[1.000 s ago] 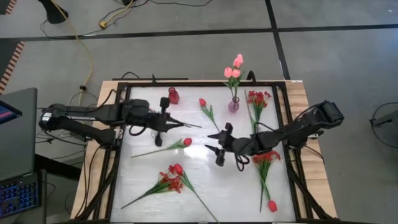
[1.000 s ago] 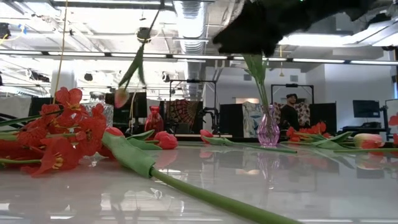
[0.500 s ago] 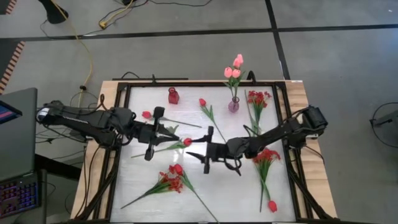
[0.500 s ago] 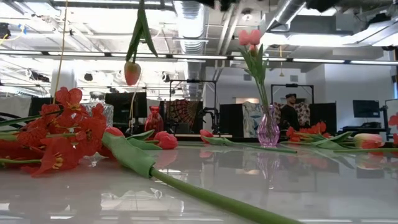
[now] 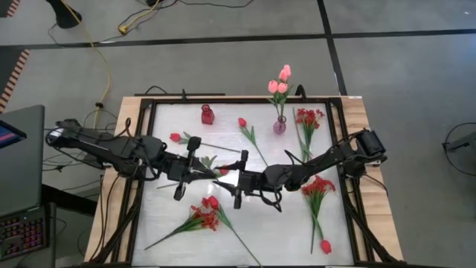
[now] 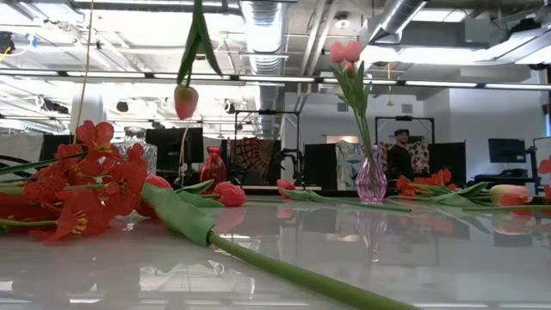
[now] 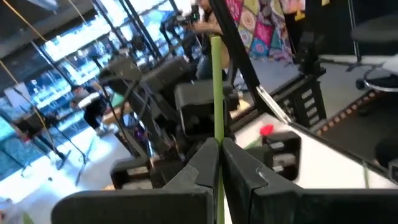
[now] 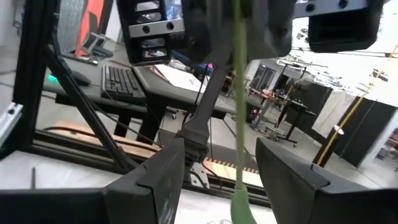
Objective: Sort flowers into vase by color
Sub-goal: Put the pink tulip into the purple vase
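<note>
Red tulip [image 6: 184, 101] up in the air, head hanging down, well above the counter [image 5: 245, 223]. Stem [image 7: 216, 93] pinched tight in the left jaws, clenched over the middle of the counter. Same stem also runs up between the right jaws, which stand released either side of it and not touching, just beside the left pair. Reads as a hand-over in mid-air, not yet made.

Below and around: another tulip [image 5: 222, 170] lying flat under the two arms, a red bunch [image 5: 205, 216] near the front, two red sprays [image 5: 318, 186] by the right arm. Pink tulips already upright in the purple vase [image 5: 280, 125] at the back; small red vase [image 5: 207, 115] at the back left looks empty.

Next, probably: shut the right jaws squarely on the stem, then loosen the left, then carry the flower head-up to the red vase. Calls for a firm hold before any letting go, since the thin stem could slip or swing.
</note>
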